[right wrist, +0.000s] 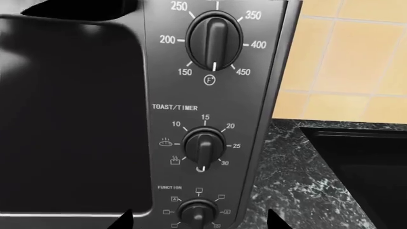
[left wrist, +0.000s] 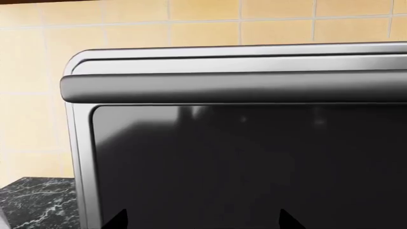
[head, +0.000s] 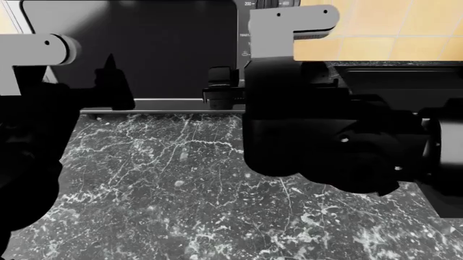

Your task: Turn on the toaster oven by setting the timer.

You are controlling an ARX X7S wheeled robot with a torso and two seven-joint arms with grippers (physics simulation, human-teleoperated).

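Right gripper point(right wrist: 197, 219) open, apart from toaster oven point(right wrist: 76, 119); timer point(right wrist: 203, 145) centred ahead between its fingertips. Left gripper point(left wrist: 203, 220) open, facing door.

Straight ahead of the right gripper point(right wrist: 198, 220) stands the dark control panel of the boxy silver metal toaster oven point(right wrist: 210, 95), with open air between its spread fingertips and the small round black timer knob point(right wrist: 203, 145). Another black knob sits just above it and one just below. The left gripper point(left wrist: 203, 220), jaws apart, faces the dark glass door point(left wrist: 254, 162) closely. Below both lies the black marbled countertop point(head: 217, 200), bare.
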